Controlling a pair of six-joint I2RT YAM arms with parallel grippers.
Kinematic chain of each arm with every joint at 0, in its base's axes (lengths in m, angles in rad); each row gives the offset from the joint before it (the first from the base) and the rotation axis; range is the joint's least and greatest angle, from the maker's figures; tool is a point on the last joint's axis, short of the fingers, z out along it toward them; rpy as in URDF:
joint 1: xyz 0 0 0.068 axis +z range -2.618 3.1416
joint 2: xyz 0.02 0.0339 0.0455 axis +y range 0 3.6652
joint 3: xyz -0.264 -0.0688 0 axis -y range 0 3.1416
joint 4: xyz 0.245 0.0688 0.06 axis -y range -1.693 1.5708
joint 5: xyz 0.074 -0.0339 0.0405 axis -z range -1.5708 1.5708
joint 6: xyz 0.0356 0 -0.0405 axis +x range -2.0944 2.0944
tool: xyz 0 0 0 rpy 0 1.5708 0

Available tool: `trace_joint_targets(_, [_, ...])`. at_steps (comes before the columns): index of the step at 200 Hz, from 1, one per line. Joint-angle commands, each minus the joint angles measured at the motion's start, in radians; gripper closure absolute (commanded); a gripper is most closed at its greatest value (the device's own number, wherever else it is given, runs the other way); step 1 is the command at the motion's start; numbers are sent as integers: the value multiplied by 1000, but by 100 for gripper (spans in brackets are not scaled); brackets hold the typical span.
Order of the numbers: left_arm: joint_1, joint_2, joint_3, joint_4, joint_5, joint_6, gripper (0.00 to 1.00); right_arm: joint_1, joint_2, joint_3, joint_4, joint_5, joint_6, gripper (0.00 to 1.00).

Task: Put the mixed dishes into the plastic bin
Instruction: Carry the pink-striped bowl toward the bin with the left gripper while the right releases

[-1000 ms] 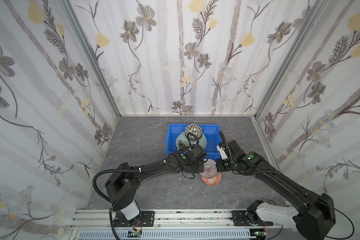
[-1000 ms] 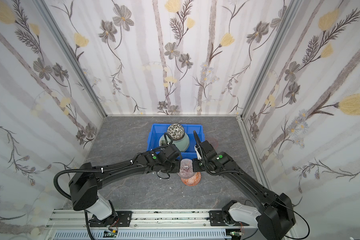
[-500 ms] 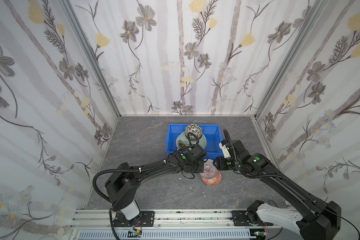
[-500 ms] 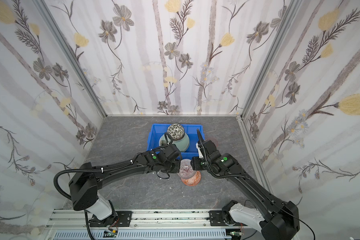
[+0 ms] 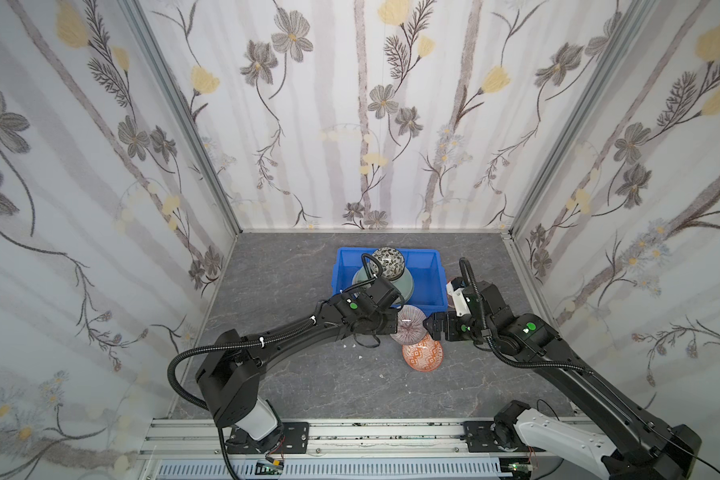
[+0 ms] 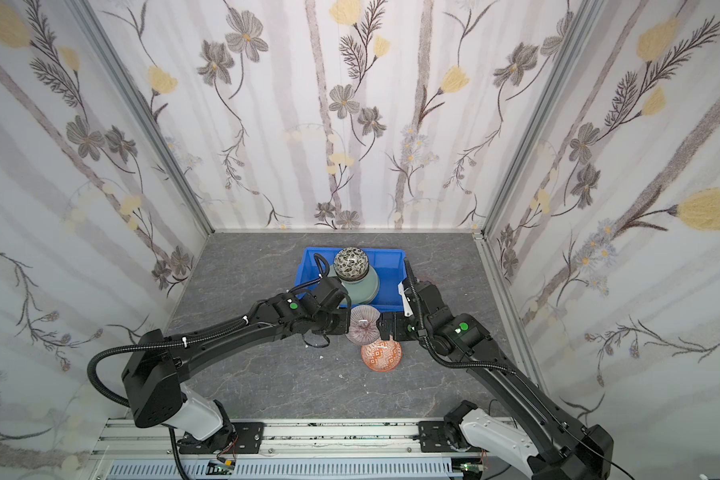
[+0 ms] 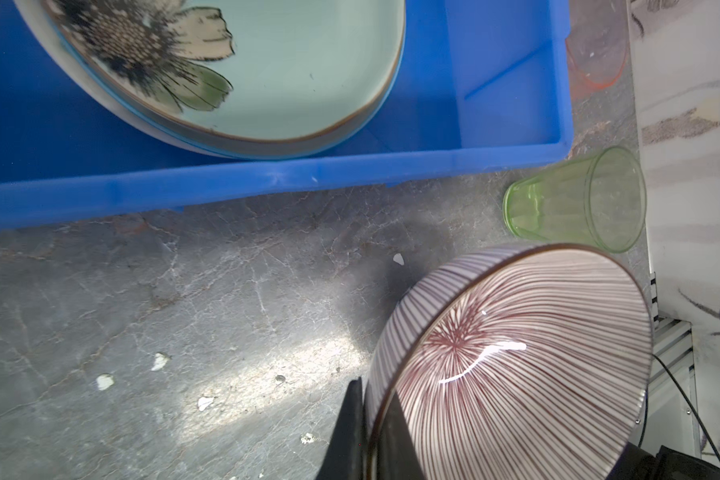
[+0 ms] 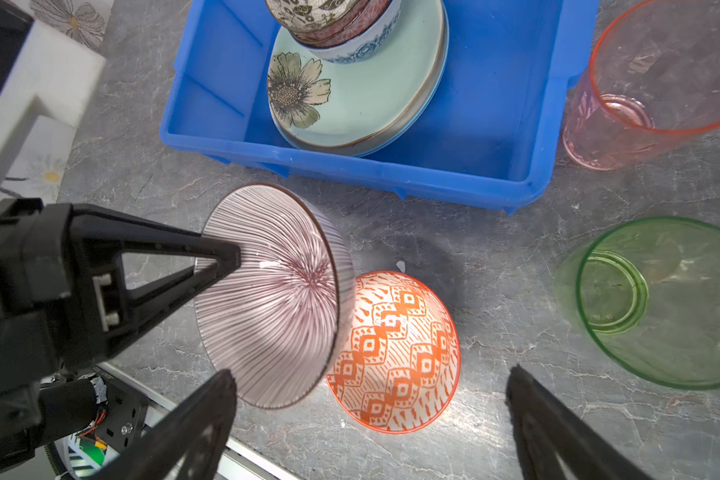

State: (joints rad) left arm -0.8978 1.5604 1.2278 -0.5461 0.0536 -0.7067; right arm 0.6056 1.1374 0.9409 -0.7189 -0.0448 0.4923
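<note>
While the striped bowl (image 7: 516,374) is clenched rim-only by the left pincer (image 7: 368,428), its slipping onto the orange bowl (image 8: 400,353) beneath the released right pincer (image 8: 368,374) is risked.

The right tool (image 8: 369,374), a second ago closed at the 3 o'clock rim of the striped bowl (image 5: 410,324), has spread its jaws wide and let go, its tips now just off that rim. The bowl, now gripped by the left tool (image 7: 366,419) alone, has tipped and shifted slightly toward 11 o'clock, uncovering more of the orange bowl (image 5: 422,353) on the worktop.
</note>
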Motion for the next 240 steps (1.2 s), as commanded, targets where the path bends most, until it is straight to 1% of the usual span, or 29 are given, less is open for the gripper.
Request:
trace_joint_targets(1, [37, -23, 26, 2, -12, 39, 100, 1, -28, -7, 26, 20, 14, 0])
trace_joint_targets(37, [119, -27, 59, -35, -13, 94, 100, -1, -80, -21, 38, -4, 16, 0])
trace_joint_targets(40, [126, -27, 88, -38, -12, 101, 100, 0, -82, -23, 38, -3, 19, 0])
trace_joint_targets(64, [187, -10, 142, -56, -7, 145, 100, 0, -106, -47, 48, -13, 32, 0])
trace_joint_targets(90, [245, 37, 221, -77, -3, 195, 100, -1, -129, -71, 80, -51, 34, 0])
trace_joint_targets(118, [296, 108, 312, -87, 4, 241, 100, -1, -153, -91, 96, -40, 37, 0])
trace_joint_targets(154, [330, 229, 430, -90, 6, 281, 100, -5, -179, -127, 106, -29, 53, 0])
trace_joint_targets(197, [353, 375, 582, -92, 30, 296, 100, -6, -227, -162, 105, -12, 92, 0])
trace_joint_targets(240, [369, 467, 658, -92, 53, 285, 100, -9, -267, -180, 92, 5, 113, 0])
